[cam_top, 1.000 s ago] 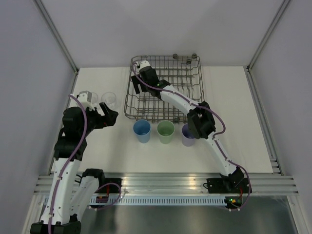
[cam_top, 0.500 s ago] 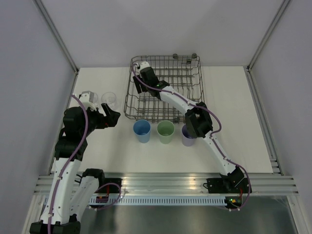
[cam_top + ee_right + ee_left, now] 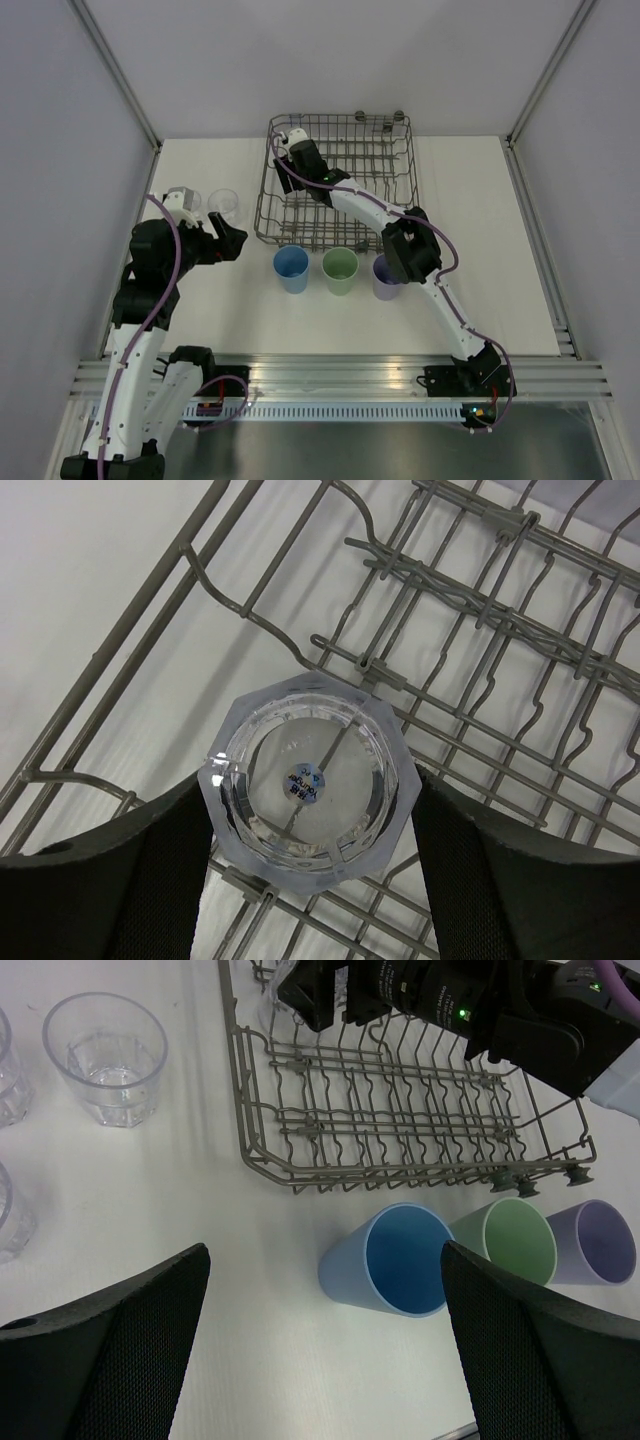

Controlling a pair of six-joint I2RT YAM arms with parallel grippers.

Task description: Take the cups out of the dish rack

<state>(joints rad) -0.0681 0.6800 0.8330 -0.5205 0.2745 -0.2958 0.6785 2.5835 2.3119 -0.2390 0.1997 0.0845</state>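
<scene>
Our right hand [image 3: 312, 780] is in the far left corner of the dish rack [image 3: 340, 116], grasping a clear glass [image 3: 310, 815] that sits bottom up on the wires, with one finger against each side. Our left hand [image 3: 320, 1260] hangs released, fingers wide apart, above the surface [image 3: 250, 1290] left of the rack. The blue tumbler [image 3: 395, 1260], green tumbler [image 3: 510, 1240] and lilac tumbler [image 3: 597, 1243] stand upright in a row just in front of the rack. Three other glasses [image 3: 105, 1055] stand on the surface to its left.
</scene>
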